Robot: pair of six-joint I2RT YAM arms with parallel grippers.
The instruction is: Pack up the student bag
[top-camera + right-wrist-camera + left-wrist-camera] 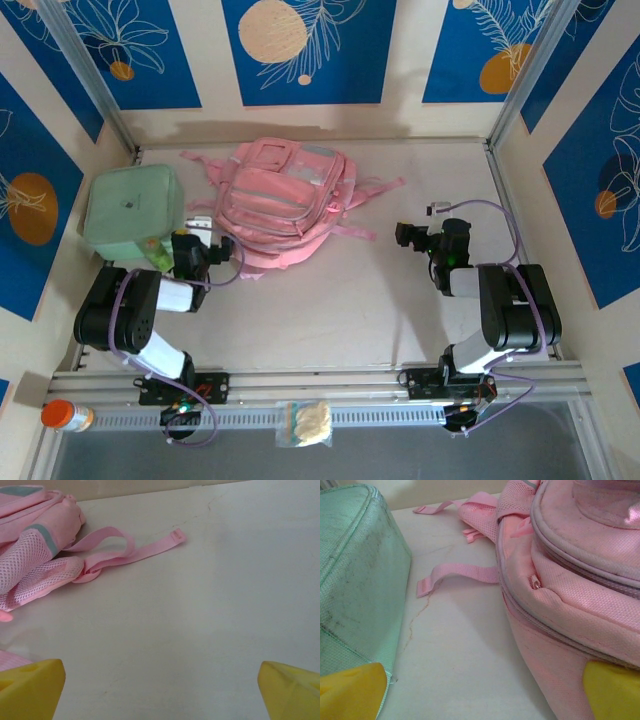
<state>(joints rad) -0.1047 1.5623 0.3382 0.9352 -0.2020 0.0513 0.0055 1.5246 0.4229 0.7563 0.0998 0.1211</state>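
The student bag (285, 200), a large pink backpack, lies flat at the back middle of the table with its straps spread out. My left gripper (212, 245) is low at the bag's near left corner, between it and a mint-green case (133, 210). In the left wrist view the gripper (480, 695) is open over bare table, with the bag (580, 595) by the right yellow fingertip (612, 690) and the case (355, 580) by the left one. My right gripper (410, 235) is to the right of the bag. It stands open (160, 690) with nothing between its fingers, apart from the bag (35, 555).
A loose pink strap (130, 550) trails toward the right gripper, another strap (460, 572) lies between bag and case. An orange-capped bottle (65, 414) and a clear snack pouch (308, 422) rest by the front rail. Walls enclose the table.
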